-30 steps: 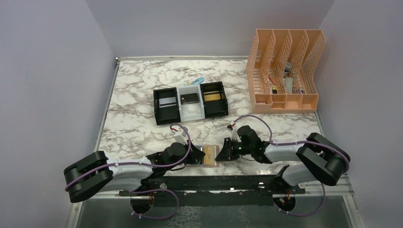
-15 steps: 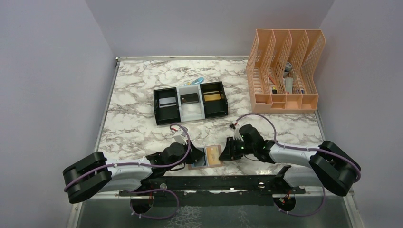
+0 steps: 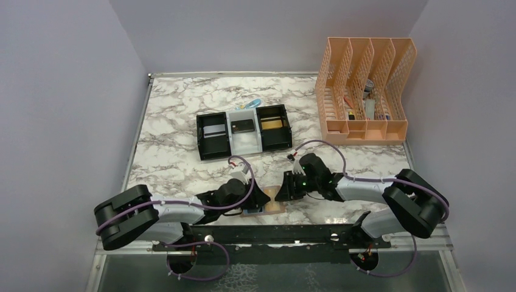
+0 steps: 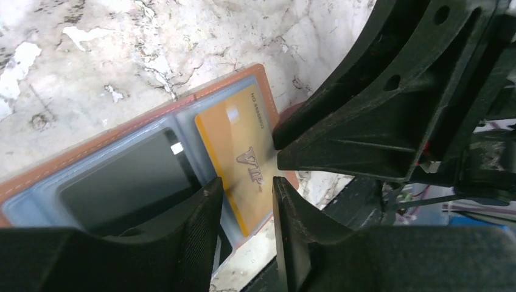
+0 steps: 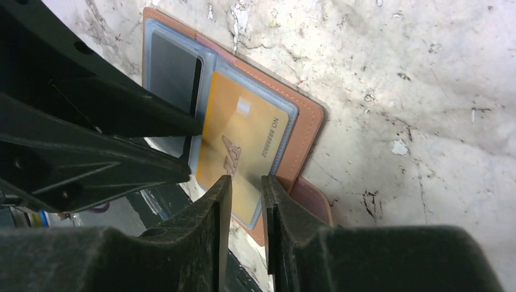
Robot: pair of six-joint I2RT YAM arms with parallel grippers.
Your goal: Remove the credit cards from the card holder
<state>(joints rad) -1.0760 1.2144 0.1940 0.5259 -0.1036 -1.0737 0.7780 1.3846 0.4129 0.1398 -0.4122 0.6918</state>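
Note:
The tan card holder [image 3: 271, 207] lies open at the table's near edge, between both grippers. In the right wrist view the card holder [image 5: 310, 121] holds a gold-orange card [image 5: 243, 137] in its right blue-grey pocket and a dark card [image 5: 173, 70] in its left pocket; its snap tab [image 5: 313, 201] sticks out. My right gripper [image 5: 246, 188] hovers over the gold card's near end, jaws a narrow gap apart. My left gripper [image 4: 245, 194] is open over the same gold card [image 4: 240, 152], beside the dark card [image 4: 122, 188]. The two grippers nearly touch in the top view.
A black-and-white three-compartment tray [image 3: 230, 146] stands mid-table with a silvery, a dark and a gold card in it. An orange mesh file rack [image 3: 365, 88] stands at the back right. A small blue object [image 3: 252, 104] lies behind the tray. A black rail [image 3: 274, 232] runs along the near edge.
Both grippers have closed in over the card holder from either side. The left arm shifted slightly right and still covers the holder's left half; the right gripper moved left onto the gold card.

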